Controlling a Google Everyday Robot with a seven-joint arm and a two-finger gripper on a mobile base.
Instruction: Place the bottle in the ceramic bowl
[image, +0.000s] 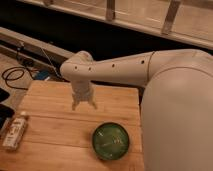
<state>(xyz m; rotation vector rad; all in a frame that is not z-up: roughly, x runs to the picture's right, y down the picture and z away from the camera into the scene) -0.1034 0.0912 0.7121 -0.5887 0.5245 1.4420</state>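
Note:
The bottle (16, 130) is small and whitish with a white cap and a pale label. It lies on its side at the left edge of the wooden table (55, 125). The ceramic bowl (111, 141) is round, glossy and dark green, and stands near the table's front right with nothing in it. My gripper (84, 104) hangs from the white arm over the middle of the table, pointing down, with its fingers apart and nothing between them. It is to the right of the bottle and up-left of the bowl.
The white arm (150, 65) and its bulky body fill the right side. Black cables (15, 75) lie on the floor beyond the table's far left corner. A dark ledge with metal railing posts (110, 10) runs along the back.

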